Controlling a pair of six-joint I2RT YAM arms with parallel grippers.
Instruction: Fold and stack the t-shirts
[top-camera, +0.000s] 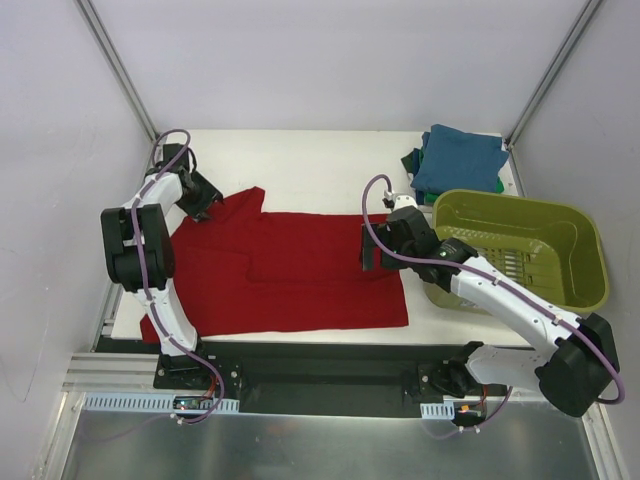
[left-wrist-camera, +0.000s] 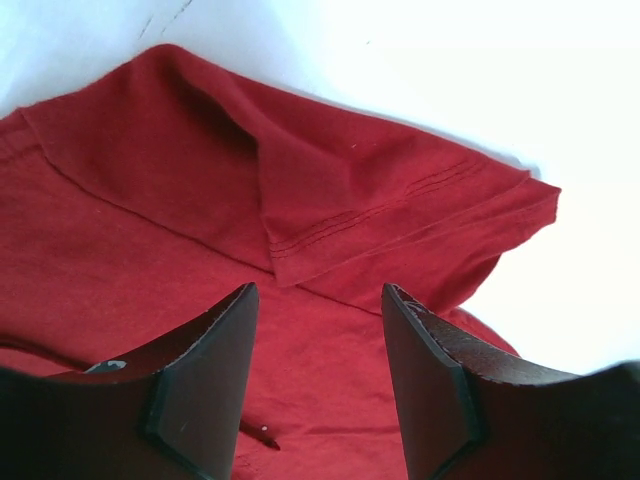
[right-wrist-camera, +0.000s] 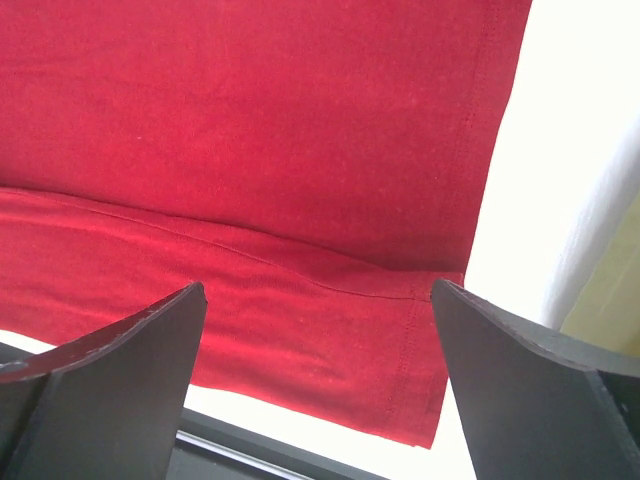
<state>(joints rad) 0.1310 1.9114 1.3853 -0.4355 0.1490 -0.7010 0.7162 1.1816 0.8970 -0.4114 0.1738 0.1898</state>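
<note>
While the dark red cloth short-sleeved t-shirt (top-camera: 290, 275) lies spread across the near middle of the white table (top-camera: 320, 160), both arms stand over it. A second layer of the shirt lies folded over its right half, its edge showing as a line across the cloth.

The left gripper (top-camera: 207, 203) is at the far left sleeve (left-wrist-camera: 400, 220). Its fingers are parted, the sleeve lies just ahead of them, and nothing is pinched.

The right gripper (top-camera: 372, 258) is over the shirt's right hem, with its fingers spread wide. Whether either gripper's tips touch the cloth cannot be told from the wrist views.

A teal-blue folded square shirt (top-camera: 458, 160) tops a stack in the far right corner, with what appears to be dark green cloth (top-camera: 412, 160) under it. The olive-green plastic basket (top-camera: 590, 250) stands just in front of that stack.
</note>
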